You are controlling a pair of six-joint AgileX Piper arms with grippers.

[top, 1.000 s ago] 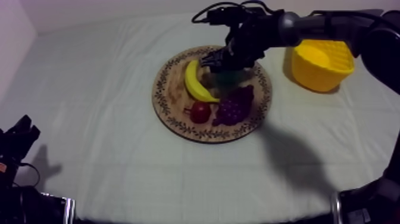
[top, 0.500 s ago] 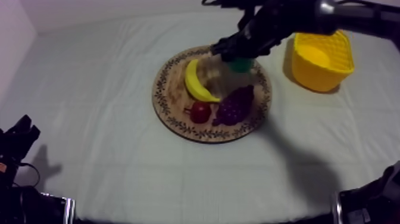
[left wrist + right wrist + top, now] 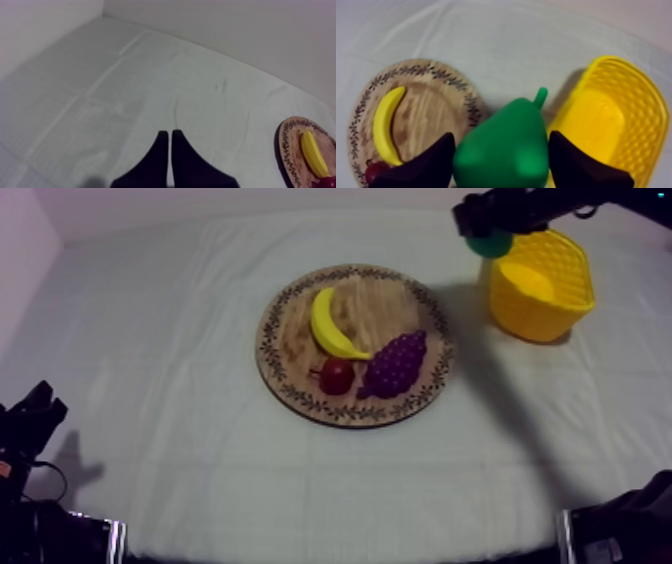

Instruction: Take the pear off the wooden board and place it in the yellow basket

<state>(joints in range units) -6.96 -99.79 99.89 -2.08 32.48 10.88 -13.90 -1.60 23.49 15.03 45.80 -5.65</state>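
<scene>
Your right gripper [image 3: 489, 226] hangs in the air with the pear [image 3: 491, 244] clamped in it. Its two black fingers [image 3: 421, 167] stand wide apart, one pressed to each flank of the fruit's broad body (the stem points away from the wrist). Just beside the gripper on one side is the yellow basket [image 3: 545, 323]; the pear is close against its near rim and not yet inside. On the gripper's other side, a little farther off, lies the wooden board [image 3: 380, 303]. On the board, the grapes sit nearer the gripper than the banana and the small red fruit [image 3: 336, 375], which lie at the board's far side from it.

Your left gripper [image 3: 168, 134] sits low at your left side over bare cloth [image 3: 125, 100], holding nothing, its fingers lying together as a narrow wedge. The board's edge is well apart from it, ahead and off to one side.
</scene>
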